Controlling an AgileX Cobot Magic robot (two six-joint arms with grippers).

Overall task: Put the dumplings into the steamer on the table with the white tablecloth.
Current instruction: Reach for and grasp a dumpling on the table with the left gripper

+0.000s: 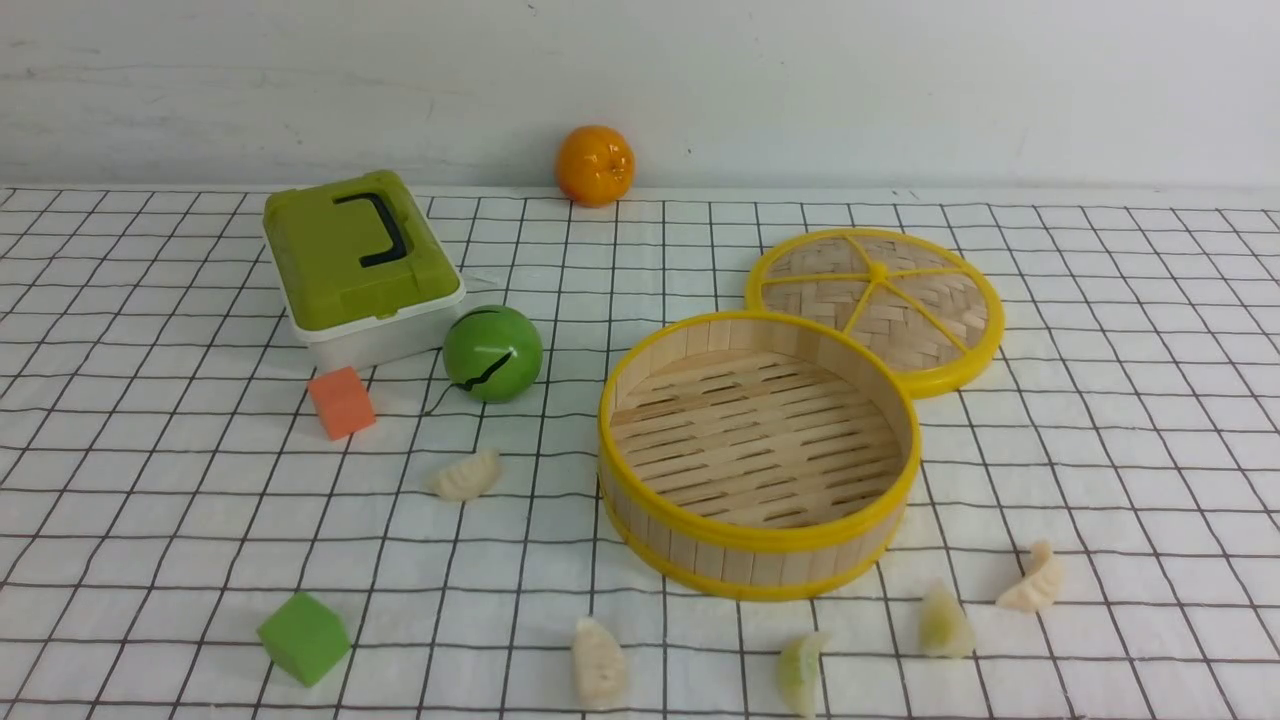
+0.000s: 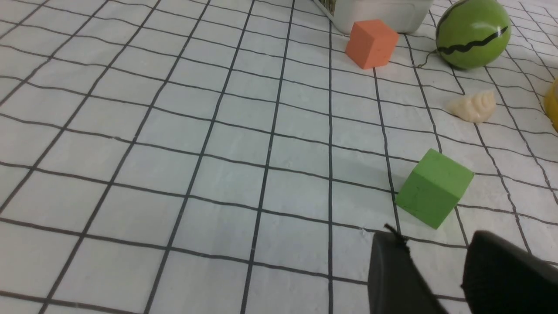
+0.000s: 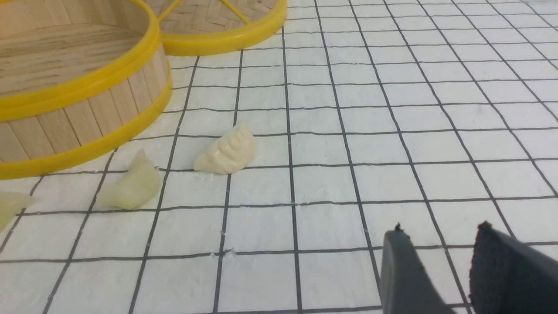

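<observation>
The steamer (image 1: 750, 565) stands right of centre on the cloth (image 1: 150, 520). Its lid (image 1: 880, 300) lies flat at its far right; whether the two touch I cannot tell. Five dumplings lie on the cloth outside the steamer. The left white dumpling (image 1: 467, 476) lies to the left of the steamer, near of the green ball (image 1: 492, 353). The near white dumpling (image 1: 598, 663) and the near green dumpling (image 1: 800, 672) lie by the near edge, the white one near of the steamer's left side and the green one straight in front of its near wall. The right green dumpling (image 1: 943, 622) lies off the steamer's near right side, with the right white dumpling (image 1: 1030, 582) just to its right and apart from it. Farther left are the orange cube (image 1: 341, 402), the green cube (image 1: 303, 637) and the green-lidded box (image 1: 360, 260), and an orange (image 1: 594, 165) sits at the far edge. Neither arm shows in the front view. The left gripper (image 2: 436, 244) hangs over the cloth just short of the green cube, its fingers apart with only cloth between them. The right gripper (image 3: 440, 237) is over bare cloth, its fingers likewise apart and holding nothing, well clear of the right white dumpling.
</observation>
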